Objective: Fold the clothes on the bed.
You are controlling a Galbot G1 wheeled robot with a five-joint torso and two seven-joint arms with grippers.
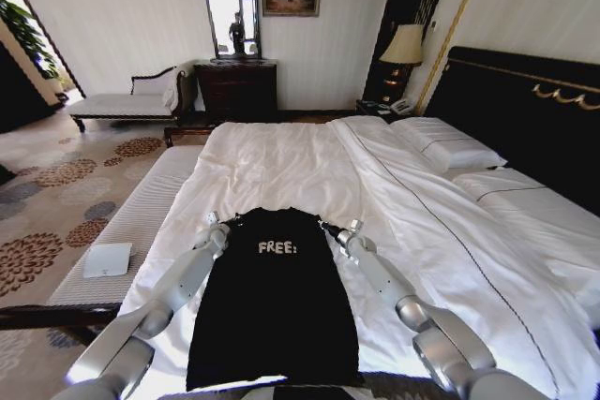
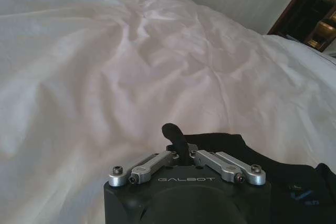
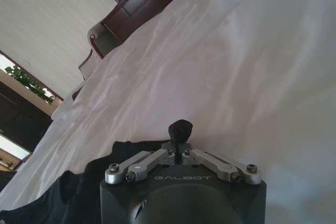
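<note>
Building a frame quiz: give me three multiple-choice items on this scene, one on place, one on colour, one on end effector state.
1. Where does the T-shirt lie?
A. On the white duvet
B. On the carpet
C. On the chaise

2. What colour is the T-shirt's lettering?
A. Red
B. White
C. Yellow

3. How do the left end effector and right end effector stand?
A. Raised high above the pillows
B. Resting on the carpet
C. At the shirt's two shoulder corners

Answers: 1 A, black fabric lies flat on the duvet; 2 B, "FREE!" reads white; 3 C, one flanks each upper corner.
</note>
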